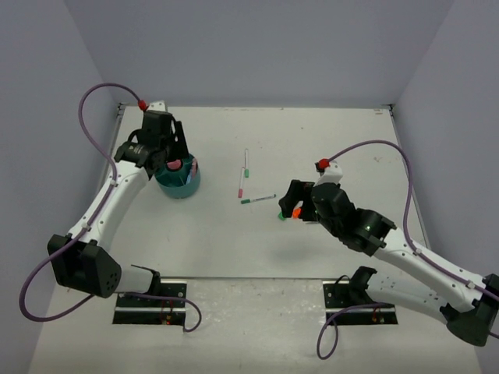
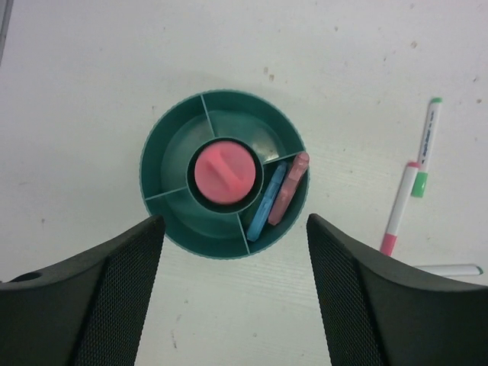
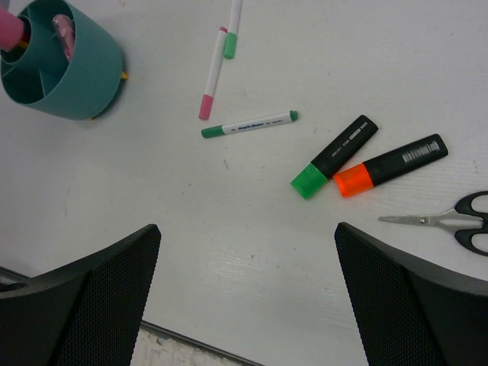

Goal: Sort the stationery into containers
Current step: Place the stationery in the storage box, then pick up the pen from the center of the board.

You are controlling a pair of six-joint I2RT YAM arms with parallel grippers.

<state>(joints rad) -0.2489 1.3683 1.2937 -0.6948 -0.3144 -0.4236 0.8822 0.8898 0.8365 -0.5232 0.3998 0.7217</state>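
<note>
The round teal organiser (image 2: 160, 137) stands at the table's left, directly below my left gripper (image 2: 235, 219), whose jaws are open and empty. A pink stubby tube (image 2: 223, 174) stands in its centre well, and a blue clip (image 2: 267, 202) and a pink clip (image 2: 290, 187) lean in one compartment. Three white pens (image 3: 249, 123) lie mid-table. A green highlighter (image 3: 335, 156), an orange highlighter (image 3: 391, 164) and black-handled scissors (image 3: 446, 223) lie under my right gripper (image 3: 246, 227), which hovers open and holds nothing.
The near table edge (image 3: 175, 339) shows below the right fingers. In the top view the organiser (image 1: 178, 178) sits near the left wall, and the right arm (image 1: 366, 230) covers most of the highlighters.
</note>
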